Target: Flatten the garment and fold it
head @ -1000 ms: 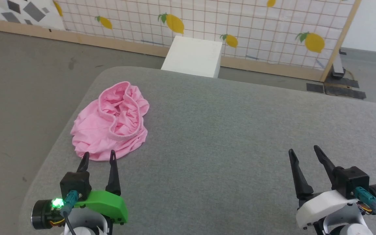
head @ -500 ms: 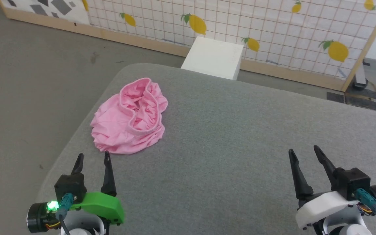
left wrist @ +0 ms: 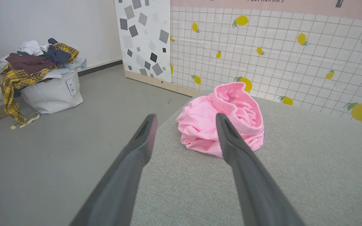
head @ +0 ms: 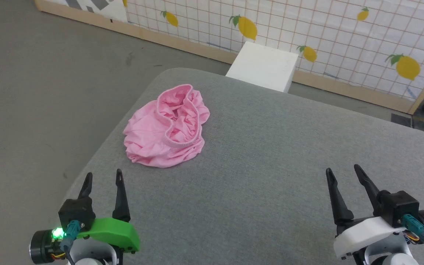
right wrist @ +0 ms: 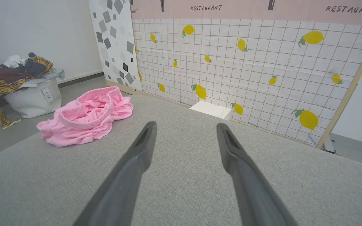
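The garment (head: pixel 160 134) is a crumpled pink heap with a ruffled elastic waistband on top, lying near the far left corner of the grey padded table (head: pixel 271 154). It also appears in the left wrist view as the garment (left wrist: pixel 200 125) and in the right wrist view as the garment (right wrist: pixel 80 122). My left gripper (head: pixel 102 177) hovers open at the near left edge, a short way in front of the heap, with nothing between its fingers. My right gripper (head: pixel 342 172) stands open at the near right, far from the garment.
A white box (head: pixel 265 66) stands on the floor behind the table, in front of a lemon-patterned screen (head: pixel 344 44). A white laundry basket (left wrist: pixel 49 91) heaped with clothes sits on the floor to the left. The table's left edge lies just beside my left gripper.
The head camera has turned to the left, so the garment and table sit further right in the picture. The left gripper has drawn back a little from the heap; the right gripper has moved a little too.
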You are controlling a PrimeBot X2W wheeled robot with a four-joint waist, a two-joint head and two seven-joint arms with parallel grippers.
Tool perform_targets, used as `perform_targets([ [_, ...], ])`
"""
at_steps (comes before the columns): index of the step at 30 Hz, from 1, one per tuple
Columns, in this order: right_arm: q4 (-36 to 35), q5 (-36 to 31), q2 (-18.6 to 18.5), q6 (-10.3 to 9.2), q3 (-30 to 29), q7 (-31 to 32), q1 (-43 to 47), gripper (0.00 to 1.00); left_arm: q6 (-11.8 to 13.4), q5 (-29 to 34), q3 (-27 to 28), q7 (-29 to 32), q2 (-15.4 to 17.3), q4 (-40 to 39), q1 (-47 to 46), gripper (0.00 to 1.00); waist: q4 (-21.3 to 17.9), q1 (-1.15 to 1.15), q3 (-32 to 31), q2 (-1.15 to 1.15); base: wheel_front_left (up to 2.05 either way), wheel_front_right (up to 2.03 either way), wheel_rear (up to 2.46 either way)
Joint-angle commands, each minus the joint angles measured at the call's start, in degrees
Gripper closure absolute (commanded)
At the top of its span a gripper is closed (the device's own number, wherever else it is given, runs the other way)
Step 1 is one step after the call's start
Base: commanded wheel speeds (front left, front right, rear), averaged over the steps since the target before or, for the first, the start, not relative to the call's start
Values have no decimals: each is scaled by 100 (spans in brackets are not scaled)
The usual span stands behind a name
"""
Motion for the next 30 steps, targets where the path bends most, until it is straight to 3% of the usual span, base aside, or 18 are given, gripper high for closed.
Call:
perform_targets([
  [1,30,61,5,-6,-12,-64,-89,0,66,-57,-12,-55,54,29,84,0,85,0,2,0,0,0,0],
  [30,130,201,8,-8,-73,-276,-97,0,406,-450,-190,-416,202,182,139,0,841,0,-35,0,0,0,0],
])
